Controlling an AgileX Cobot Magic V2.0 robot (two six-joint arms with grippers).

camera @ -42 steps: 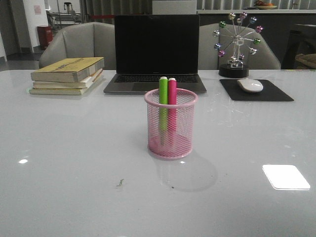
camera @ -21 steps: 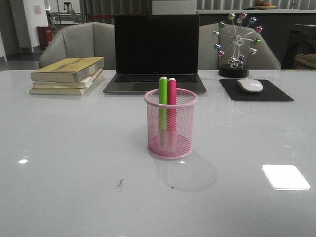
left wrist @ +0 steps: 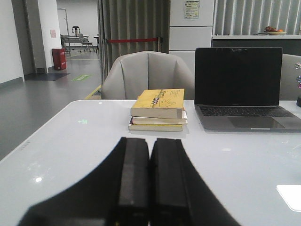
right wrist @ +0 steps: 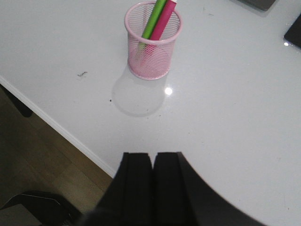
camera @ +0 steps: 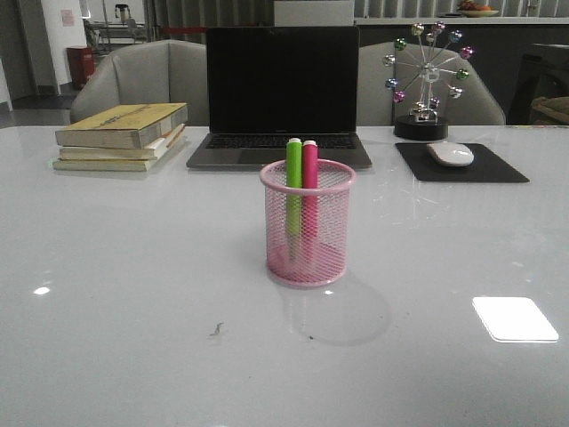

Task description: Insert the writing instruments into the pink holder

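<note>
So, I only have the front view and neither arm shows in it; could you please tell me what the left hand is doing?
Observer: The left hand is shut with nothing between its fingers, raised above the table and facing the stack of books.
Operator: Thank you. And the right hand?
Observer: The right hand is also shut and empty, over the table's near edge, looking down at the pink holder.
Operator: Does that view show inside the holder?
Observer: Yes. The green pen and the pink pen lean side by side in it, and nothing else is inside.
</note>
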